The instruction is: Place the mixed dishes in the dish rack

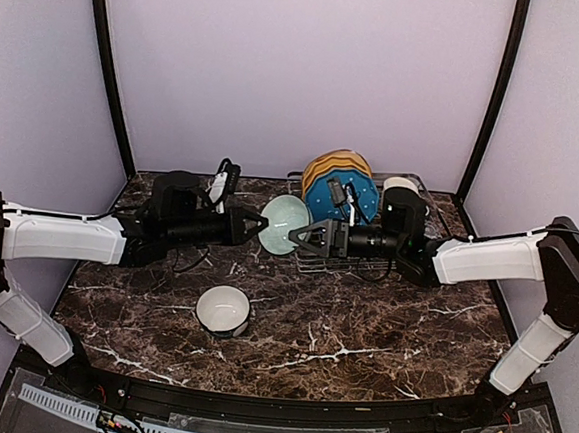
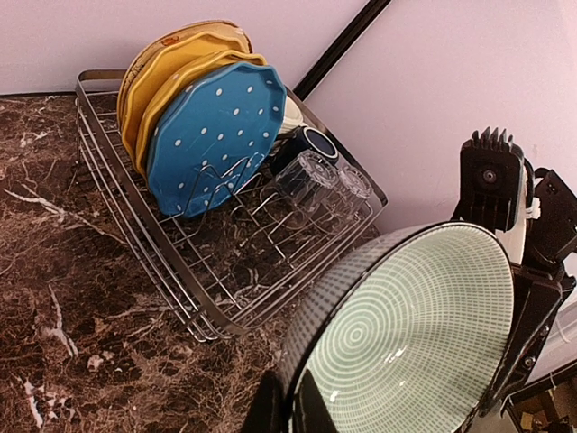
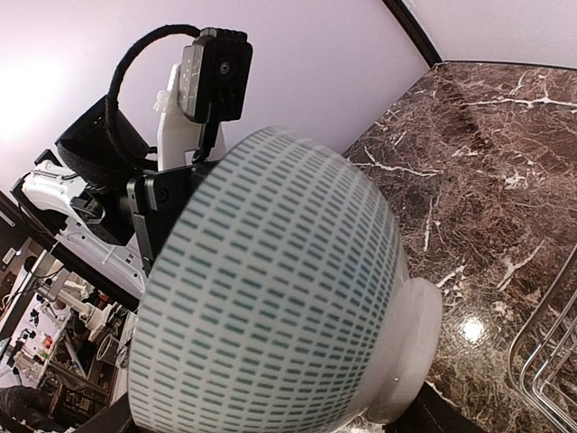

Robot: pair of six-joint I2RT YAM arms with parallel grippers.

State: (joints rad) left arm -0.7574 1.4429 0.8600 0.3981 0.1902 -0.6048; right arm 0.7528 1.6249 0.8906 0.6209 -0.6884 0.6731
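Observation:
The mint-green bowl (image 1: 284, 224) hangs on its side in mid-air, left of the dish rack (image 1: 351, 268). My left gripper (image 1: 261, 224) is shut on the bowl's rim; in the left wrist view its fingertips (image 2: 268, 406) pinch the rim of the bowl (image 2: 406, 334). My right gripper (image 1: 313, 236) is spread open around the bowl's other side, which fills the right wrist view (image 3: 261, 289). The rack (image 2: 194, 316) holds yellow plates (image 2: 171, 68), a blue dotted plate (image 2: 216, 135), a navy mug (image 2: 311, 144) and a clear glass tumbler (image 2: 311, 176).
A round white cup or small bowl (image 1: 224, 309) stands on the dark marble table in front of the grippers. A pale cream item (image 1: 400, 183) sits at the rack's far right. The rack's corner wires (image 3: 550, 361) lie close below the right gripper. Pale walls enclose the table.

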